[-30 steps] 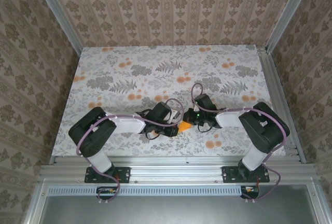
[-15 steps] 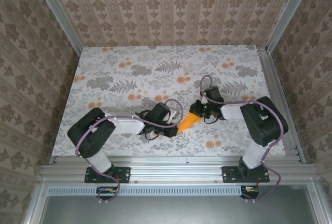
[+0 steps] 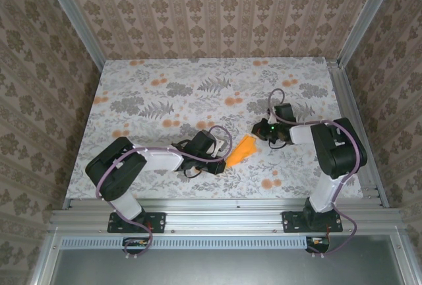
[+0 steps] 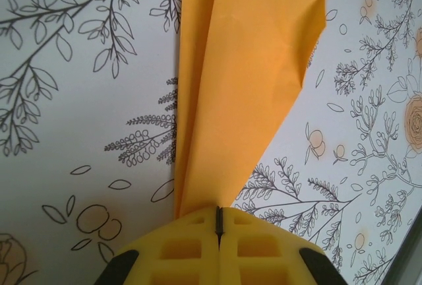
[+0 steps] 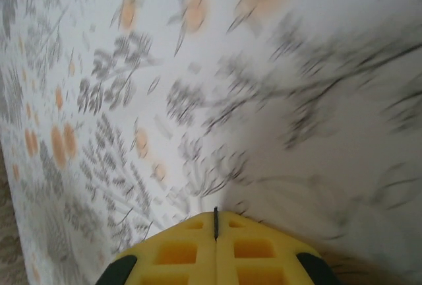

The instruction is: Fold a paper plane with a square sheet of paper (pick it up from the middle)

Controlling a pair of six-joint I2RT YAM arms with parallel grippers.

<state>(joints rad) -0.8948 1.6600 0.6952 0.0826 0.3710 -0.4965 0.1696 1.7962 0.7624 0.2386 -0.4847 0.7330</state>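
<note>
Patterned walls (image 3: pixel 217 8) enclose the floral desk (image 3: pixel 165 87) seen from above. The folded orange paper (image 3: pixel 241 150) sits just off centre toward 5 o'clock, with the left arm (image 3: pixel 158 158) at its 8 o'clock end and the right arm (image 3: pixel 300 133) near its 2 o'clock tip. Left wrist: the left jaws clamp the paper's narrow end at 6 o'clock, and the sheet fans toward 12. Right wrist: the right jaws are pressed together, empty, over the blurred desk.

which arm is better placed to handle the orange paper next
Probably left: the left gripper is shut on one end of the folded orange paper. The right gripper is shut on nothing, over the table.
</note>
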